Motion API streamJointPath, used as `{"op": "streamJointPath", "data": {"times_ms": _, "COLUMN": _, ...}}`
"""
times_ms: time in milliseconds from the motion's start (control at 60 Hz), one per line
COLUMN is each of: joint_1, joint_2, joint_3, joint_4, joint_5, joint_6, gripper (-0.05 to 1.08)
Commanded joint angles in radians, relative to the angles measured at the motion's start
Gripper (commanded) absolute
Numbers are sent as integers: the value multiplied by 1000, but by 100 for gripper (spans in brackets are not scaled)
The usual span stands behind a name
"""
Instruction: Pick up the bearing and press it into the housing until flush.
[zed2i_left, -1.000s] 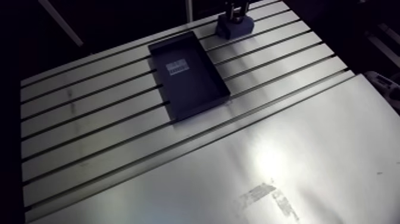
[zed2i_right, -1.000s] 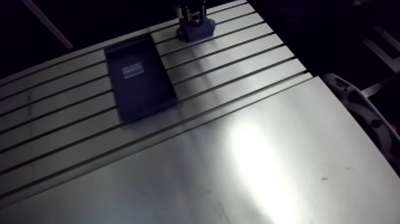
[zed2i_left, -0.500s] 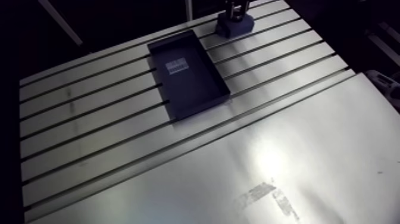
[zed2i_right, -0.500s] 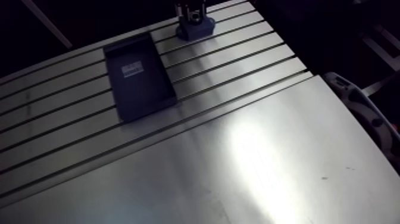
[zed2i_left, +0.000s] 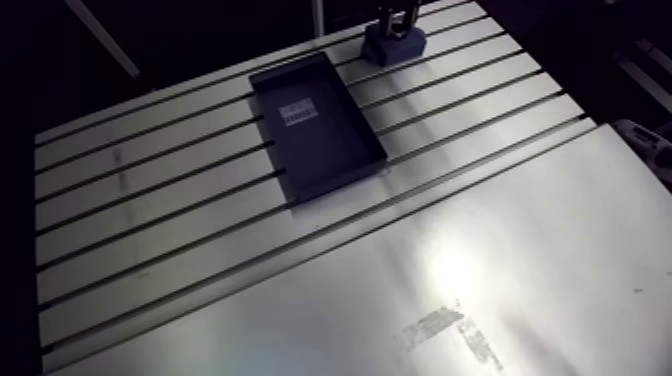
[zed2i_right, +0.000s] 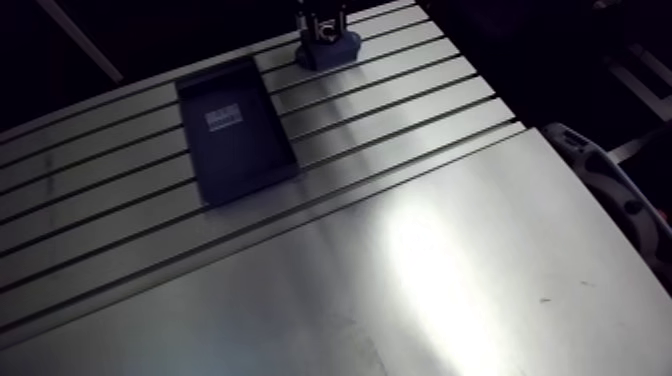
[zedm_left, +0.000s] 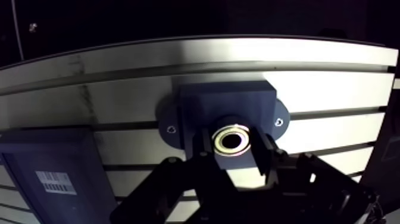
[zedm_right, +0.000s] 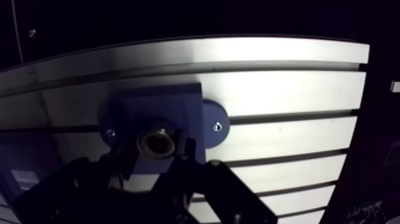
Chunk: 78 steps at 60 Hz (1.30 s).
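Tray (zedm_left: 47, 167): dark and shallow, with a white label (zedm_left: 56, 182) inside; it lies on the table, beside the housing.
Housing (zedm_left: 223, 104): blue block with two round ears, one screw in each.
Bearing (zedm_left: 232, 141): shiny ring at the hole of the housing; I cannot tell if it is flush.
End effector (zedm_left: 233, 145): clamped on the bearing, one finger at each side.
Table (zedm_left: 333, 89): aluminium, with long slots.

Dim surroundings, slotted table (zed2i_left: 180, 240) lit from above, broad glare on its smooth near plate, tray (zed2i_left: 330, 140) almost black, gripper (zedm_left: 233, 150) a dark silhouette (wrist view), table slots bowed there.
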Motion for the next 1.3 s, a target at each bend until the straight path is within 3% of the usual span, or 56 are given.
{"op": "streamJointPath", "data": {"times_ms": 17, "joint_1": 0, "joint_2": -2, "joint_3": 1, "joint_4": -1, "joint_5": 0, "joint_6": 0, "gripper": 62}}
{"op": "streamJointPath", "data": {"times_ms": 967, "joint_1": 0, "joint_2": 0, "joint_3": -5, "joint_4": 13, "joint_5": 4, "joint_6": -1, "gripper": 62}}
{"op": "streamJointPath", "data": {"times_ms": 1133, "joint_1": 0, "joint_2": 3, "joint_3": -5, "joint_4": 12, "joint_5": -10, "joint_6": -1, "gripper": 62}}
{"op": "streamJointPath", "data": {"times_ms": 1300, "joint_1": 0, "joint_2": 4, "joint_3": -2, "joint_4": 10, "joint_5": -12, "joint_6": -1, "gripper": 62}}
